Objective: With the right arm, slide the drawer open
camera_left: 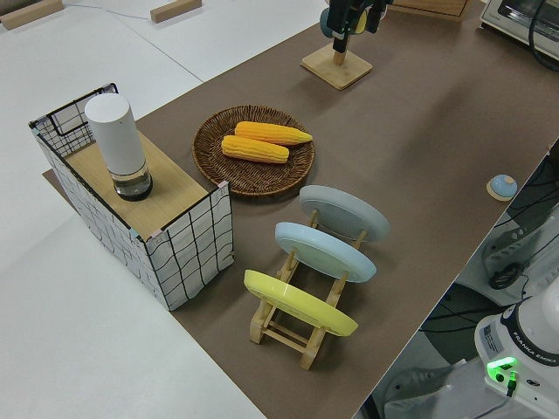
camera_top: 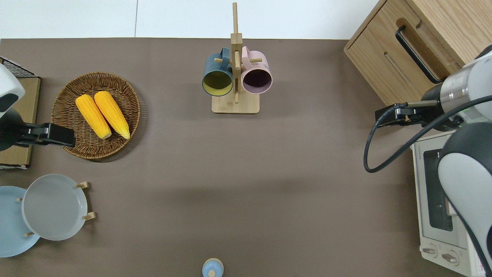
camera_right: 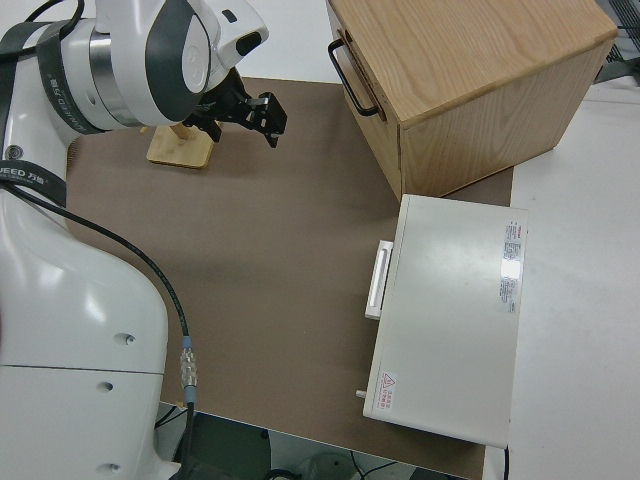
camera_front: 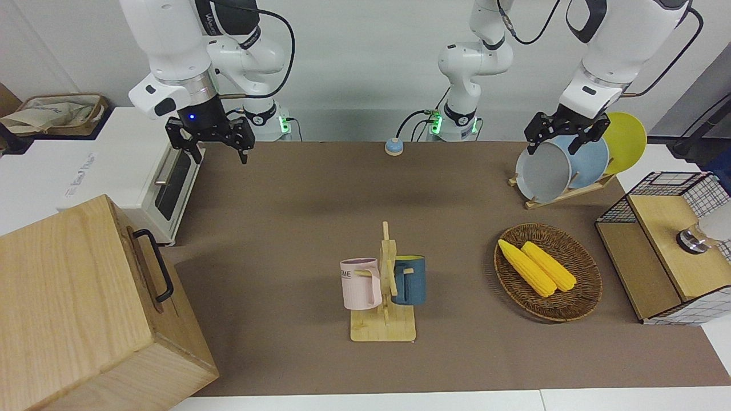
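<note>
The pale wood cabinet (camera_front: 74,297) stands at the right arm's end of the table. Its drawer (camera_front: 144,269) is pushed in, with the black bar handle (camera_front: 155,265) on its front. The handle also shows in the overhead view (camera_top: 417,54) and the right side view (camera_right: 352,75). My right gripper (camera_front: 220,153), blue light on its wrist, is open and empty. It hangs over the mat by the cabinet's corner nearest the robots (camera_top: 388,115), clear of the handle. It also shows in the right side view (camera_right: 262,115). My left arm is parked, its gripper (camera_front: 553,147) open.
A white toaster oven (camera_front: 114,171) stands beside the cabinet, nearer to the robots. A mug rack (camera_front: 384,285) with two mugs is mid-table. A basket of corn (camera_front: 588,285), a plate rack (camera_front: 571,165) and a wire-and-wood box (camera_front: 662,245) are toward the left arm's end.
</note>
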